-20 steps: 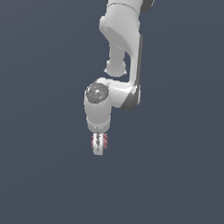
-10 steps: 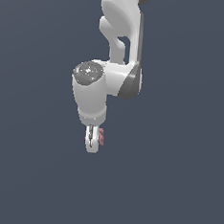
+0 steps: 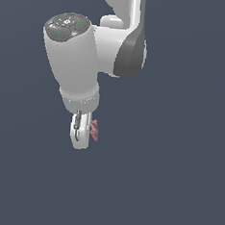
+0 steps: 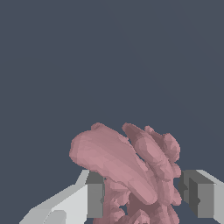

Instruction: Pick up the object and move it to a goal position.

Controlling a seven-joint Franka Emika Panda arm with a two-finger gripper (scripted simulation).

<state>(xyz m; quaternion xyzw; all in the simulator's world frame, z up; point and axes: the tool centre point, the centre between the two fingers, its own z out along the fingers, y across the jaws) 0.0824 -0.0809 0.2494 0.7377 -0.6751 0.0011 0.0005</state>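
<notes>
The object (image 3: 94, 130) is a small pinkish-red lumpy, spiky item. In the exterior view it peeks out on the exterior view's right of the white gripper (image 3: 81, 137), which hangs below the arm's wrist. In the wrist view the object (image 4: 127, 166) fills the space between the two grey pads (image 4: 94, 199), and the gripper (image 4: 144, 200) is shut on it. The object's lower part is hidden between the fingers. No support shows beneath it.
The white and grey arm (image 3: 91, 45) fills the upper part of the exterior view. Everything around it is plain dark blue-grey background. No goal marker shows.
The arm has swung toward the exterior view's left and closer to the camera, looming larger. The object has stayed in the gripper throughout.
</notes>
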